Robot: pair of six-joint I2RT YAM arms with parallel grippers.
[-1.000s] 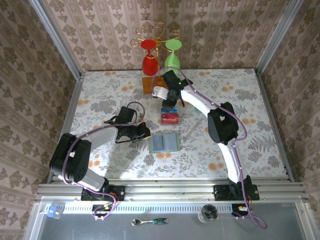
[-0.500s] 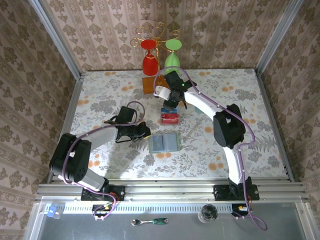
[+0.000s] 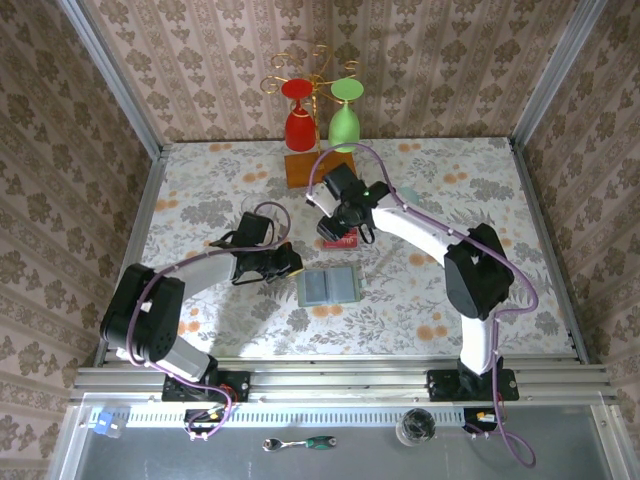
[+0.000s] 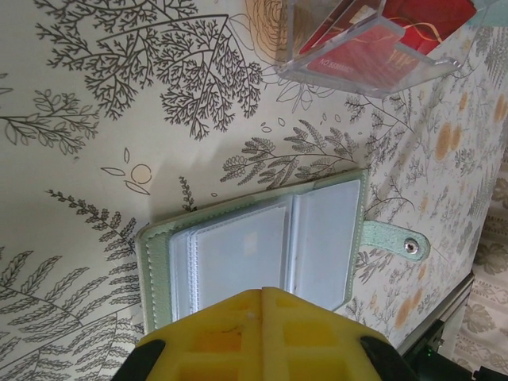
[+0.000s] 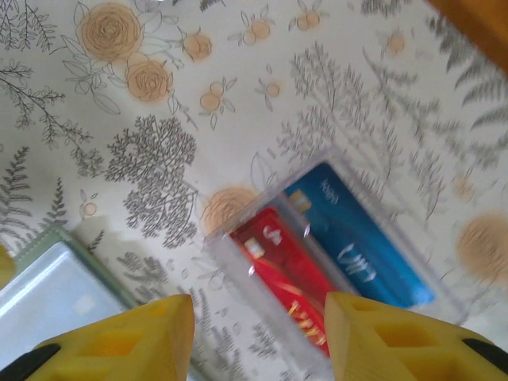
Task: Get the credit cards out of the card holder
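From above, the card holder [image 3: 330,287] lay open near the middle of the worktop [image 3: 450,170]. The left end effector [image 3: 291,264] sat just left of it. The right end effector [image 3: 343,222] hung over a clear tray [image 3: 357,240] a little farther back.

At the left wrist, the left end effector [image 4: 262,333] had its yellow fingers pressed together, gripping nothing, at the edge of the open card holder [image 4: 262,242]. A red card lay in the tray [image 4: 357,75].

At the right wrist, the right end effector [image 5: 258,333] was spread, with nothing between its fingers. Below it the tray [image 5: 230,226] held a red card [image 5: 286,282] and a blue card [image 5: 357,246] side by side, near the card holder [image 5: 55,294].
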